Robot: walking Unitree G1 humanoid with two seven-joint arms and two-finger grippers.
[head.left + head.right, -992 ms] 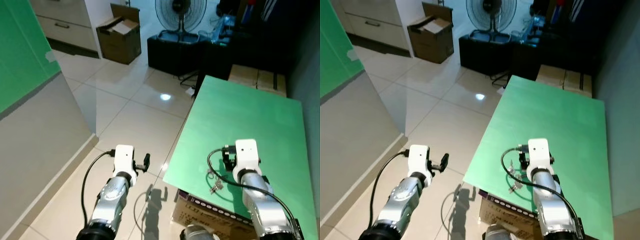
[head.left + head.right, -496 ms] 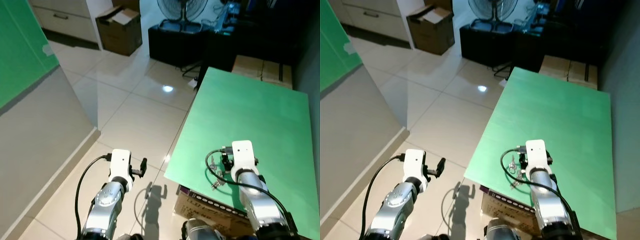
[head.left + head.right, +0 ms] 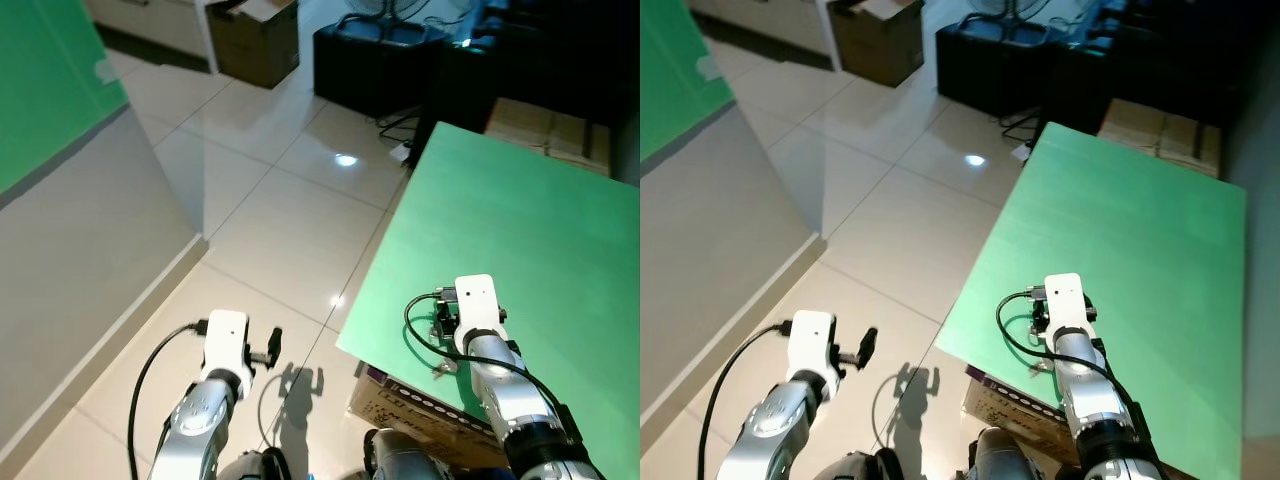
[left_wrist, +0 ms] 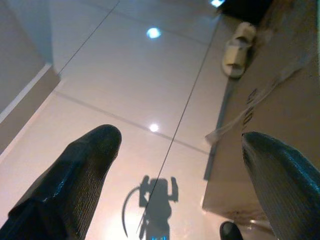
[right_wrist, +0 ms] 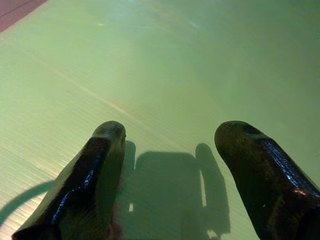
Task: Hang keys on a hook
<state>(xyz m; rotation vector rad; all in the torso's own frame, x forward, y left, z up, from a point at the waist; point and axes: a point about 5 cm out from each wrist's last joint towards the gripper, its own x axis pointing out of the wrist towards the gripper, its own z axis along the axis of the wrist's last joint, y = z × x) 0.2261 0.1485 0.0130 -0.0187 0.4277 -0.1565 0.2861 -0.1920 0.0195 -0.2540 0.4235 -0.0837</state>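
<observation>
My left gripper [image 4: 170, 165] hangs idle over the tiled floor [image 3: 270, 230], fingers spread and empty. Further right, my right gripper [image 5: 170, 165] sits low over the green board [image 3: 520, 230] — fingers apart, nothing between them. The keys [image 3: 441, 362] lie on the board's near edge just beside that wrist, ungrasped. I see no hook, so I judge the task barely begun — pickup and hanging both remain.

Two silver ribbed forearms, white boxy wrist blocks. Black cable loops beside each wrist. Left gripper [image 3: 272, 346]: short black fingers, matte, finely textured. Right gripper [image 5: 172, 165]: black fingers [image 5: 95, 170] glossy, rounded tips.
</observation>
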